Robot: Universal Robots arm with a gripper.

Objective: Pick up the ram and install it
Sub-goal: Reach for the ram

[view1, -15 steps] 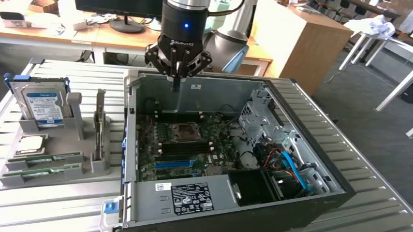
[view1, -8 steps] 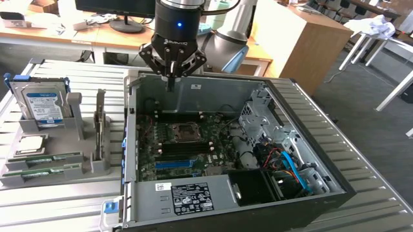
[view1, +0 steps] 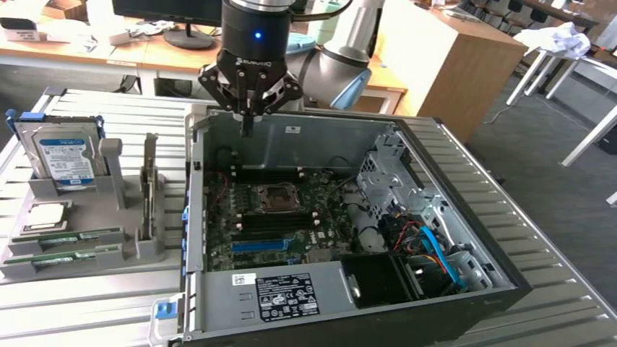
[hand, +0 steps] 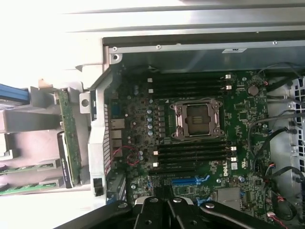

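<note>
Green ram [view1: 69, 238] lies in grey holder [view1: 58, 269], well apart from tool [view1: 248, 132]; tool fingers together, empty, above open computer case [view1: 308, 141].

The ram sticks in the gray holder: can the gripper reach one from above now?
Probably yes. The ram sticks lie uncovered in the gray holder, with nothing above them; the gripper hangs shut above the computer case beside it.

Silver-grey arm [view1: 371, 29], pale blue joint cap [view1: 344, 76], black gripper [view1: 248, 129], blue light [view1: 256, 34], silver linkage screws [hand: 153, 200]
</note>
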